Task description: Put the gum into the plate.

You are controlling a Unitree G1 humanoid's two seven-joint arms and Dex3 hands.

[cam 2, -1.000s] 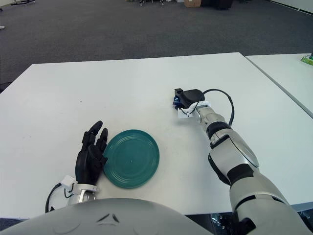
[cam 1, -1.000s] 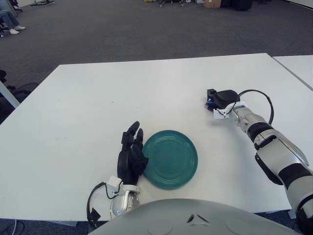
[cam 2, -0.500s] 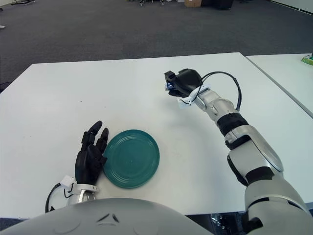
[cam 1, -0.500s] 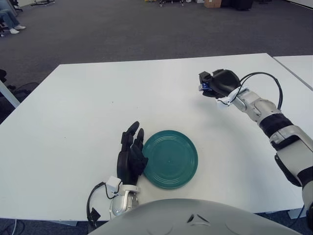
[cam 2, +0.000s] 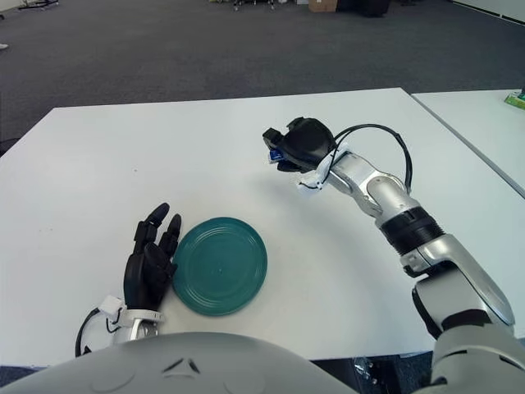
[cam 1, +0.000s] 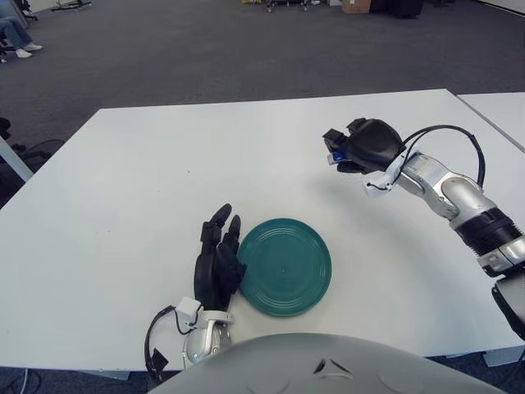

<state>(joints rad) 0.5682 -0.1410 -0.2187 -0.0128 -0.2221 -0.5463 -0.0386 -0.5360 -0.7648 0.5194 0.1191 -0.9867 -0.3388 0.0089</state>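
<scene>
- Our right hand [cam 1: 361,148] has lifted clear of the table [cam 1: 123,205] and swung in from the right edge toward the middle; a second ago it was low on the surface, farther right.
- Its fingers are curled tight around the gum [cam 2: 276,153], a small blue and white pack showing only at the fingertips.
- The green plate [cam 1: 283,267] lies near the front edge, well apart from the gum.
- Our left hand [cam 1: 217,263] shows just left of the plate, fingers relaxed, holding nothing.
- We judge pickup done; carry and release remain.
</scene>
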